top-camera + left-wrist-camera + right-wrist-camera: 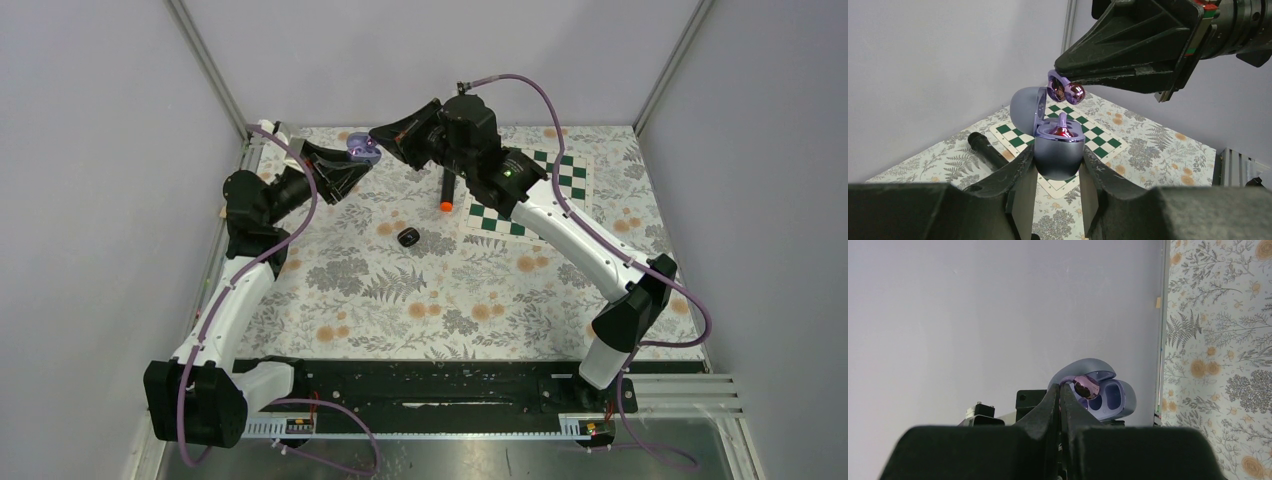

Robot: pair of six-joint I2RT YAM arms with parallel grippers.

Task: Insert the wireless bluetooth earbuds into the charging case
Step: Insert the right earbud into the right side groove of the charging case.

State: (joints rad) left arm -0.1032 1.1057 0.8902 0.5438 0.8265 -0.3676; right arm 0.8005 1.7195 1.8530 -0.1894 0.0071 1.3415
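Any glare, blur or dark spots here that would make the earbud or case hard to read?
Left wrist: charging case sharp, mirror glare on the earbud, left gripper dark and soft in front. Right wrist: right gripper a dark, soft mass below; earbud and case sharp beyond. Top external: even light, soft shadows, the earbud tiny.

Top cam high behind arms (235, 300), looks down; wrist cams close, face each other, share case (1058, 155).

Plain grey walls (90, 150) boxed in the floral-covered table (480, 320) on three sides; aluminium posts (205, 62) at both back corners, lighting flat and even.
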